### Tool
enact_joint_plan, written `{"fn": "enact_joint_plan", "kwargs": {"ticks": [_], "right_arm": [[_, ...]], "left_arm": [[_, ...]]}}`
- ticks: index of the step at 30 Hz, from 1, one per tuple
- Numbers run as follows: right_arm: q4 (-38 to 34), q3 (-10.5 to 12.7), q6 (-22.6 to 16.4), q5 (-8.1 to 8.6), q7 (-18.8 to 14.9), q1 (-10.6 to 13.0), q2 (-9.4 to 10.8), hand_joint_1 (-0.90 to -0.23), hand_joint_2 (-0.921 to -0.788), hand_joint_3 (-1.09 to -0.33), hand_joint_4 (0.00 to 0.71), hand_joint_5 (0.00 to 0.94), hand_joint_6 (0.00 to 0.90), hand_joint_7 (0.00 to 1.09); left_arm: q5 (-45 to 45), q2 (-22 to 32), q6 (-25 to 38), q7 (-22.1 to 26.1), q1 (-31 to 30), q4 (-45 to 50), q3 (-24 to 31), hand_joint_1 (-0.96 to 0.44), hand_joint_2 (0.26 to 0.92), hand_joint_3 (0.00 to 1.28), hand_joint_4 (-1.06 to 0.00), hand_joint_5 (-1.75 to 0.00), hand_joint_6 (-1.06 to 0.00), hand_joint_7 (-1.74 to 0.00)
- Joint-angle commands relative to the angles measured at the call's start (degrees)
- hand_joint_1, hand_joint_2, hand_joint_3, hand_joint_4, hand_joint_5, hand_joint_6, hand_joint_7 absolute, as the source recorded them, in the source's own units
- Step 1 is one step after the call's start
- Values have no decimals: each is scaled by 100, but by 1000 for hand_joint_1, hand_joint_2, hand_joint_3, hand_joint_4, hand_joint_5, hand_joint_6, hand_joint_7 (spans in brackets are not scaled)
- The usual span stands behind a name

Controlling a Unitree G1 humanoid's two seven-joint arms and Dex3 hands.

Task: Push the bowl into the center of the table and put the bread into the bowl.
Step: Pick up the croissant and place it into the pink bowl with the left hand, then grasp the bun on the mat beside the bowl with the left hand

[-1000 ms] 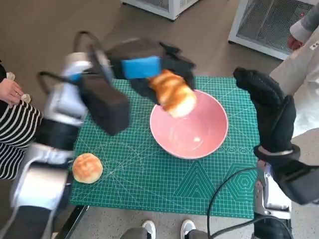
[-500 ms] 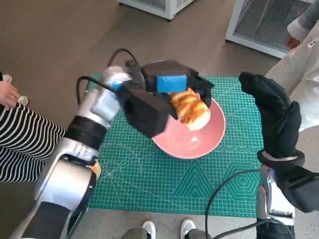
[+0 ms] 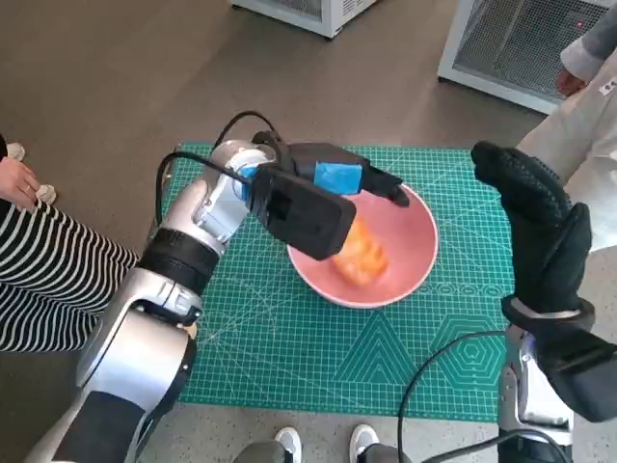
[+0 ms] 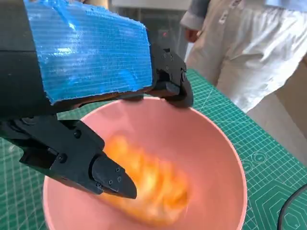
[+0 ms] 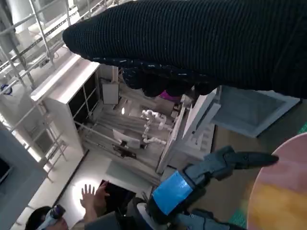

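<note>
The pink bowl [image 3: 416, 258] stands on the green cutting mat [image 3: 289, 357], right of its middle. A golden bread [image 3: 359, 253] shows as a blur inside the bowl, free of any hand. My left hand [image 3: 339, 179] hovers over the bowl's far rim with its fingers spread and nothing in them. In the left wrist view the blurred bread [image 4: 149, 188] lies on the bowl's [image 4: 218, 153] floor below the black fingers [image 4: 110, 175]. My gloved right hand [image 3: 540, 224] is raised beside the table's right edge, empty, fingers extended. The right wrist view shows the left hand [image 5: 192, 178] and the bowl's rim [image 5: 283, 163].
A sliver of a second bun [image 3: 190, 329] peeks out behind my left forearm near the mat's left edge. A person in a striped top [image 3: 39, 280] sits at the left, another in white [image 3: 578, 125] stands at the right. White cabinets [image 3: 521, 43] stand behind the table.
My left hand carried the bread rightward over the bowl and let it go; the bread has dropped into the bowl. The right hand stayed raised.
</note>
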State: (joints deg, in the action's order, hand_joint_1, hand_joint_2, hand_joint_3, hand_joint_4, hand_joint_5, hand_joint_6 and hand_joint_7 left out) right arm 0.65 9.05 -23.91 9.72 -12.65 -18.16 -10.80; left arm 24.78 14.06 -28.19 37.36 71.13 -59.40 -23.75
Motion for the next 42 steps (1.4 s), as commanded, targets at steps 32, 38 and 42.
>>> {"fn": "enact_joint_plan", "kwargs": {"ticks": [32,38,42], "right_arm": [[-371,-87,-30,185,-194,-49,11,-654,-921,-684,139,1,42,452],[-376,-90,14,206,-244,-54,-7,-658,-921,-683,138,0,45,452],[-380,-85,63,250,-308,-66,-36,-664,-921,-682,135,0,47,451]], "left_arm": [[-1748,4080,211,1787,-2786,4577,2100,-32,786,3,-46,-14,-221,-69],[-2380,4437,459,2098,-3539,4840,2511,96,796,8,-49,-8,-221,-59],[-2492,4733,803,2236,-4094,5269,2711,110,803,12,-44,-3,-220,-52]]}}
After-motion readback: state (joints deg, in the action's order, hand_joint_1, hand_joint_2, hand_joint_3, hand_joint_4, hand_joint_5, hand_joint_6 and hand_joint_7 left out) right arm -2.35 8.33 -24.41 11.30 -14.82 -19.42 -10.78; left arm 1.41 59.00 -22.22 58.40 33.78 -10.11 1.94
